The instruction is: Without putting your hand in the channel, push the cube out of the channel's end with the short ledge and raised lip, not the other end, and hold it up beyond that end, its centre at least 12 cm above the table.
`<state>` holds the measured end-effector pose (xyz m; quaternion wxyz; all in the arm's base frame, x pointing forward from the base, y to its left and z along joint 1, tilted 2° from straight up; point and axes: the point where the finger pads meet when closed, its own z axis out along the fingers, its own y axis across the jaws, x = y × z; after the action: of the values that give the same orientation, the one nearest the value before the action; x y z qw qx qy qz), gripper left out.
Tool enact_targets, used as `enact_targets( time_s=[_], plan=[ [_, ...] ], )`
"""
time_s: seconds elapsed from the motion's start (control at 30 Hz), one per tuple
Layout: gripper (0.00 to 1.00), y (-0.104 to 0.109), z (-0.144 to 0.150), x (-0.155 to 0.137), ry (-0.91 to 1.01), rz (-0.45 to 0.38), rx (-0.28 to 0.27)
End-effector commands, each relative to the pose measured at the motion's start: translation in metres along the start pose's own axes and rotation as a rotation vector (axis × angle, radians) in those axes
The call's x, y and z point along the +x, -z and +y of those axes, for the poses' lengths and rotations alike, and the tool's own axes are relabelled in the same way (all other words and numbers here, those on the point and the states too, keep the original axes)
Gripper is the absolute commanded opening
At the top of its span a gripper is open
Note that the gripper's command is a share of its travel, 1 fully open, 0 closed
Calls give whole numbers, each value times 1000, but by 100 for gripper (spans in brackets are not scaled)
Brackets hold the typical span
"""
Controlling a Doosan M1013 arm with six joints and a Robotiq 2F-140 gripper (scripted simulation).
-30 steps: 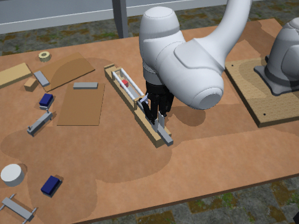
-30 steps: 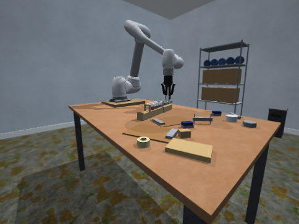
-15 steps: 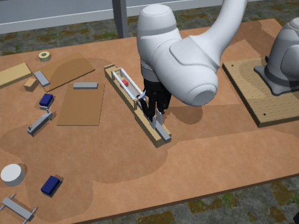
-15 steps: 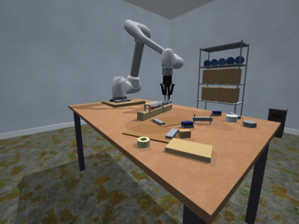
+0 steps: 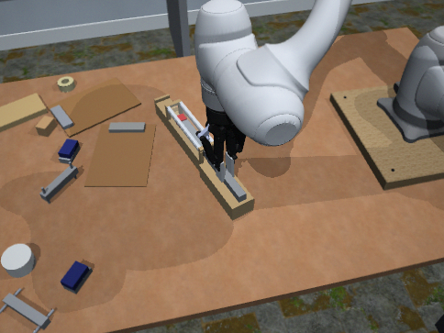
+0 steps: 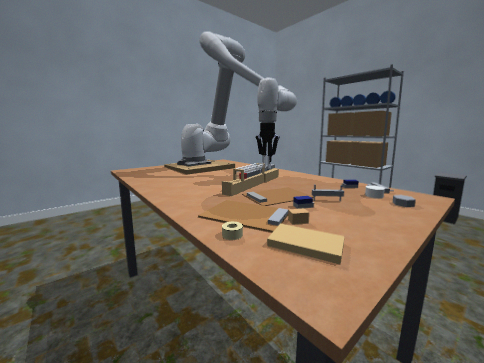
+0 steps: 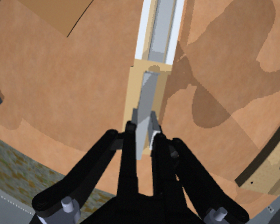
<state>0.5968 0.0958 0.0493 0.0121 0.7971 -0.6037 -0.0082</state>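
Observation:
The channel [image 5: 183, 123] has white rails and sits on a long wooden base [image 5: 204, 156] in the middle of the table. The red cube [image 5: 182, 117] lies inside the channel, near the far end with the raised wooden lip [image 5: 161, 99]. My gripper [image 5: 225, 165] stands over the base just outside the channel's near end, shut on a long grey bar [image 5: 233, 185]. The bar lies along the base and points into the channel. In the wrist view the bar [image 7: 146, 103] runs from between my fingers up towards the channel [image 7: 161, 16]. The cube is hidden there.
Left of the channel lie two flat brown sheets [image 5: 121, 153], a grey block [image 5: 127, 127], blue blocks [image 5: 68, 148], a grey handle piece [image 5: 58, 183], a white cylinder [image 5: 17, 260], a ring [image 5: 67, 83] and a wooden slab [image 5: 20, 110]. The arm's base plate [image 5: 390, 133] is at the right.

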Motion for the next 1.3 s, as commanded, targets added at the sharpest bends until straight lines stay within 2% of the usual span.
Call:
enact_targets(
  time_s=[0.0, 0.37, 0.63, 1.27],
  plan=[
    [0, -2, 0, 11, 9, 3, 0],
    [0, -2, 1, 40, 9, 3, 0],
    [0, -2, 1, 50, 9, 3, 0],
    [0, -2, 1, 55, 9, 3, 0]
  ],
)
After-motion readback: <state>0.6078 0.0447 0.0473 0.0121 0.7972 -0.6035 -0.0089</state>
